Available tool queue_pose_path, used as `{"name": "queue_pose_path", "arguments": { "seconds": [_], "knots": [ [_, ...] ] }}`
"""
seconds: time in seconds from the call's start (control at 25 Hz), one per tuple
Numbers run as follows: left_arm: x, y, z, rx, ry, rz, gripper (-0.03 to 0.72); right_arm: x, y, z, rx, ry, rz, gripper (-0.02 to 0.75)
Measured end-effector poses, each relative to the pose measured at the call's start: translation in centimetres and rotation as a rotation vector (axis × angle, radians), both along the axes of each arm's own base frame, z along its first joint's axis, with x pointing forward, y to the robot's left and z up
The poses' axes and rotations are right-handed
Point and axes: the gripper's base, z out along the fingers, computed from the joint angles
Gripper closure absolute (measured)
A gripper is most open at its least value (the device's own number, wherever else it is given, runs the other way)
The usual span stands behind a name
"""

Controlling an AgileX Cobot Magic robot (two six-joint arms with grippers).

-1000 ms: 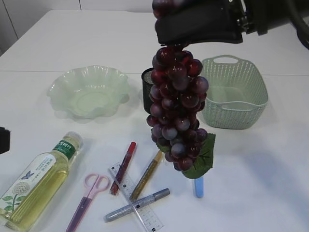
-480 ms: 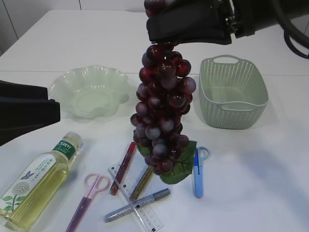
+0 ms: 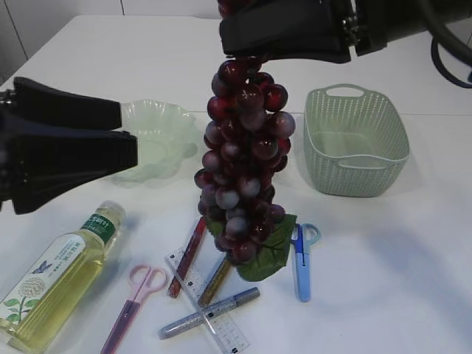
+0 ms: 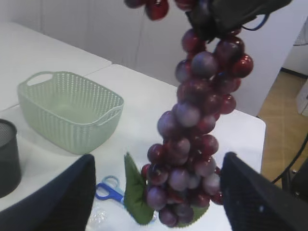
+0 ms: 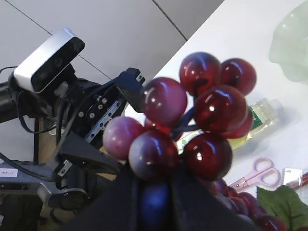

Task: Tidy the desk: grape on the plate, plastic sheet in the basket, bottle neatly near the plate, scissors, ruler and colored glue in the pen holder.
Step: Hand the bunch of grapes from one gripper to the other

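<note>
My right hand [image 3: 251,63] is clenched on the top of the long bunch of dark red plastic grapes [image 3: 243,162], which hangs clear of the white table [image 3: 398,273], its green leaf dangling just above the clutter, to the right of the pale green frilled plate [image 3: 158,125]. My left hand [image 3: 110,136] is released, its two black fingers [image 4: 65,197] spread wide and aimed at the bunch's lower end without having reached it, and in the exterior view it sits in front of the plate's left half. I judge the step in hand to be getting the grapes onto the plate; the next move calls for bringing my left hand rightward to the bunch, before carrying the bunch leftward over the plate and lowering it so it folds down inside the rim, perhaps steadied from below by my left hand. Right of the plate stands the mint green mesh basket [image 3: 358,144], with nothing visible inside. Below the plate lie the clear bottle of yellow liquid [image 3: 59,276], pink-handled scissors [image 3: 136,299], clear ruler [image 3: 206,306], red, gold and silver glue pens, and blue-handled scissors [image 3: 301,258]. The black mesh pen holder [image 4: 8,154] shows only at the edge of the left wrist view; in the exterior view the grapes hide it. I cannot make out any plastic sheet.
</note>
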Motion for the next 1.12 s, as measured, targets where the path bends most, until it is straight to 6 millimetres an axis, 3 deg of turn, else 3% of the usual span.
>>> {"name": "queue_pose_path", "arguments": {
  "seconds": [0.24, 0.6, 0.88, 1.12],
  "knots": [
    [0.2, -3.1, -0.7, 0.097, -0.038, -0.034, 0.098, 0.0, 0.0, 0.0, 0.001, 0.004, 0.005, 0.639],
    [2.1, -4.9, -3.5, 0.118, 0.015, -0.089, 0.098, 0.0, 0.1, 0.1, 0.023, 0.013, 0.005, 0.639],
    [3.5, -5.8, -2.4, 0.075, -0.013, -0.127, 0.098, 0.0, 0.1, 0.2, 0.034, 0.016, 0.004, 0.639],
    [3.2, -6.5, -1.3, 0.021, -0.044, -0.198, 0.098, 0.0, 0.2, 0.3, 0.042, 0.018, 0.002, 0.639]
  ]
}}
